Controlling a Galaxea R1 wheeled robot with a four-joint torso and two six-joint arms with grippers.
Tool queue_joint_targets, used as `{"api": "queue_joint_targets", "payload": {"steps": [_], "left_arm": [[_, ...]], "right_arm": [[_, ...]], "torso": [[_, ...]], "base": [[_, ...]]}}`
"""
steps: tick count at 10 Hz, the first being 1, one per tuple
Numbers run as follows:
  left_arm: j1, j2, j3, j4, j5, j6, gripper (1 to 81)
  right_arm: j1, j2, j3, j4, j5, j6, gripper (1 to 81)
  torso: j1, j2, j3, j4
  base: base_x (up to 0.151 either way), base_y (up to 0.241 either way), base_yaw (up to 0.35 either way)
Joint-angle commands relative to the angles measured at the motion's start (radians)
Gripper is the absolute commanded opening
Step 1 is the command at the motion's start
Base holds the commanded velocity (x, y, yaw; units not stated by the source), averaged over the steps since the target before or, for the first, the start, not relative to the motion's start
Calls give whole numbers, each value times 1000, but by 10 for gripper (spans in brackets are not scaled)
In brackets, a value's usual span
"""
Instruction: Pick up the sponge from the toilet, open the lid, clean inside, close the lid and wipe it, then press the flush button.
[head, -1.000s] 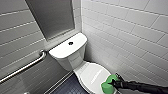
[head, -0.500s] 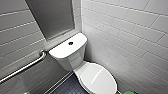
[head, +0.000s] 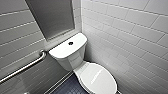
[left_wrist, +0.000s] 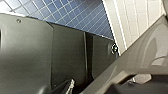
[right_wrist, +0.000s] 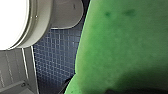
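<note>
**Sponge in the right hand, beside the bowl; lid down**

In the head view, a metal grab bar (head: 25, 65) ran along the grey tiled wall at the left. To its right stood the toilet (head: 72, 58), its tank backed into the corner. The flush button (head: 70, 43) sat in the middle of the flat tank top, away from every edge. Further right and nearer the camera, the lid (head: 98, 79) lay shut over the bowl, with nothing on it. White wall tiles (head: 130, 32) filled the right side.

In the left wrist view, the left hand (left_wrist: 70, 86) was over the blue mosaic floor (left_wrist: 72, 13). I could not tell how far open it was.

In the right wrist view, the sponge (right_wrist: 125, 47) sat tight against the right hand (right_wrist: 120, 90), which gripped it. It was raised off the floor and just beside the outer wall of the white bowl, not touching it. It was well apart from the lid's top surface.
</note>
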Motion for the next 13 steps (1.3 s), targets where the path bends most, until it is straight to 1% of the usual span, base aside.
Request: {"api": "queue_joint_targets", "payload": {"steps": [1, 2, 3, 4, 5, 6, 7, 8, 10, 11, 12, 13], "left_arm": [[-136, -96, 33, -61, 76, -22, 811], [-171, -113, 29, -101, 75, -24, 811], [-203, -130, 26, -130, 76, -24, 811], [-223, -145, 26, -150, 76, -24, 811], [-243, -155, 26, -197, 73, -30, 811], [-266, -153, 26, -231, 70, -43, 811], [-294, -147, 26, -268, 64, -85, 811], [-328, -138, 35, -279, 62, -143, 811], [-401, -98, 38, -277, 59, -200, 811], [-438, -70, 30, -280, 49, -203, 811], [-469, -47, 29, -288, 41, -236, 811], [-493, -35, 29, -291, 29, -286, 811]], "right_arm": [[-96, -59, 10, -65, 81, -27, 10], [-144, -58, -3, -79, 125, -27, 10], [-179, -53, -18, -85, 153, -25, 10], [-205, -50, -27, -87, 163, -25, 10], [-236, -41, -30, -90, 164, -27, 10], [-268, -24, -36, -112, 176, -27, 10], [-297, -9, -43, -136, 193, -27, 10], [-323, 7, -46, -169, 193, -27, 10], [-356, 37, -63, -229, 193, -25, 10], [-369, 59, -79, -232, 193, -25, 10], [-383, 73, -104, -231, 193, -24, 10], [-397, 74, -113, -232, 195, -25, 10]], "torso": [[0, 0, 0, 0], [0, 0, 0, 0], [0, 0, 0, 0], [0, 0, 0, 0], [0, 0, 0, 0], [0, 0, 0, 0], [0, 0, 0, 0], [0, 0, 0, 0], [0, 0, 0, 0], [0, 0, 0, 0], [0, 0, 0, 0], [0, 0, 0, 0]], "base": [[0, 0, 0], [0, 0, 0], [0, 0, 0], [0, 0, 0], [0, 0, 0], [0, 0, 0], [0, 0, 0], [0, 0, 0], [0, 0, 0], [0, 0, 0], [0, 0, 0], [0, 0, 0]]}}
